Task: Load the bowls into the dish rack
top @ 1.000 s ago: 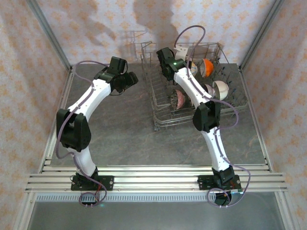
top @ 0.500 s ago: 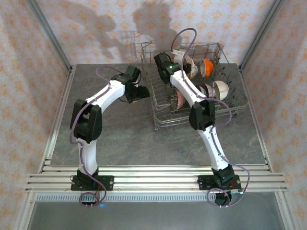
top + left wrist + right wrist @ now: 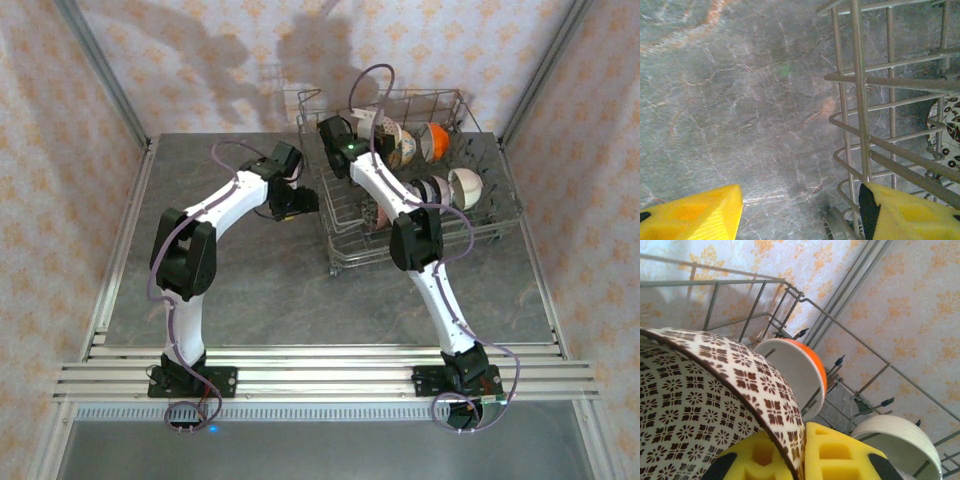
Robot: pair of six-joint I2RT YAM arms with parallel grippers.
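At the back middle of the dish rack [image 3: 860, 80], right gripper [image 3: 799, 452] jaws pinch a brown-patterned bowl [image 3: 695, 405]; left gripper [image 3: 800, 210] jaws spread beside the rack.

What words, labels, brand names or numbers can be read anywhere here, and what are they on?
None: no readable text shows.
The patterned bowl has only brown flower motifs.
The wallpaper has only orange floral prints.
The dish rack is bare wire.

Several bowls [image 3: 465, 187] stand, apparently tilted, in dish rack [image 3: 345, 240].
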